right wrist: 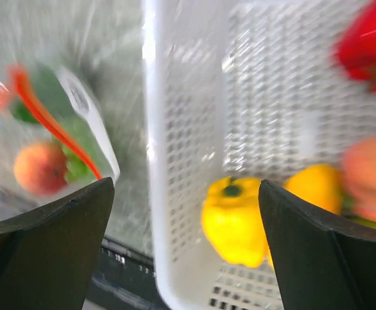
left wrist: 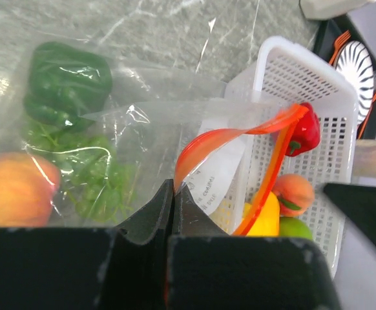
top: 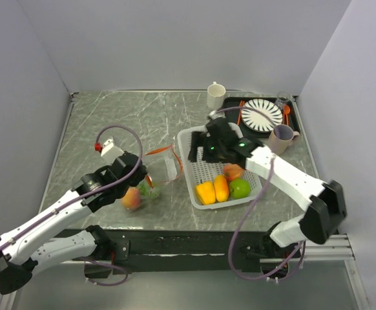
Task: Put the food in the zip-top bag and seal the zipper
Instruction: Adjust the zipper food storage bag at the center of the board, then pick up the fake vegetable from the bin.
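The left gripper point(left wrist: 172, 194) is pinching the bag point(left wrist: 143, 116) shut-jawed by its zipper point(left wrist: 227, 135), just beside the basket point(left wrist: 304, 71), while the right gripper point(right wrist: 187, 187) is hanging wide open over the yellow pepper point(right wrist: 233, 219) inside it — that thin pinch could be slipping, letting the mouth sag shut

zip-top bag point(top: 159, 173) left of basket point(top: 203, 171); food point(top: 205, 192) in both; plate point(top: 261, 115) behind basket

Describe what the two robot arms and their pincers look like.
Both the left arm and right arm have white shells with black joints, and a thin purple cable loops off each. The left pincer and right pincer are matte black wedge-shaped fingers. Small green lights glow on the right wrist.
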